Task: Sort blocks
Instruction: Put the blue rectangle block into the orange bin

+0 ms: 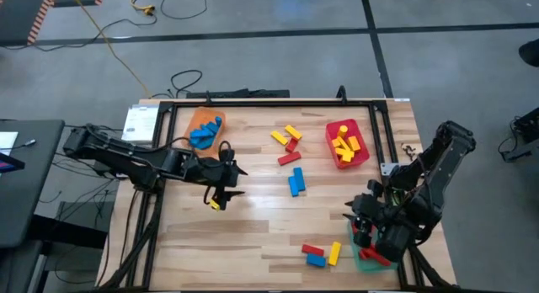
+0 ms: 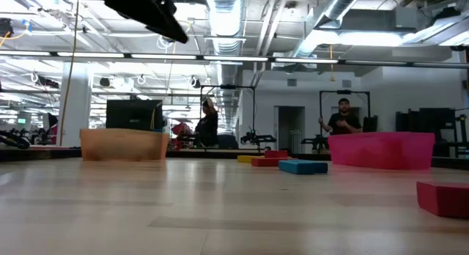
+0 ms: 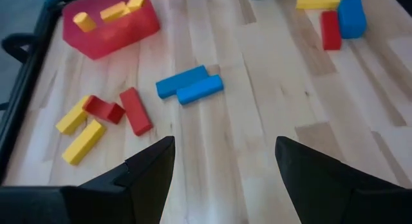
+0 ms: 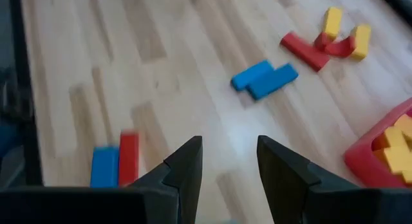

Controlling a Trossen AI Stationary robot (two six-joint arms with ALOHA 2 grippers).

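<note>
Left gripper (image 1: 226,185): hovers over the desk's (image 1: 253,234) left-middle, jaws spread wide and empty; no block lies just beneath it.
Orange tray (image 1: 200,120): far-left, holds blue blocks.
Loose blocks: yellow-and-red cluster (image 1: 288,145) and blue pair (image 1: 296,182) mid-desk; red, blue and yellow trio (image 1: 320,253) at the near edge.
Red tray (image 1: 360,156): holds yellow blocks.
Right gripper (image 1: 364,210): near-right by the green tray (image 1: 364,261), jaws part-spread, holding nothing visible.
Advice: the left arm should probably align its jaws across one block's narrow sides, descend squarely, and avoid nudging neighbours.
</note>
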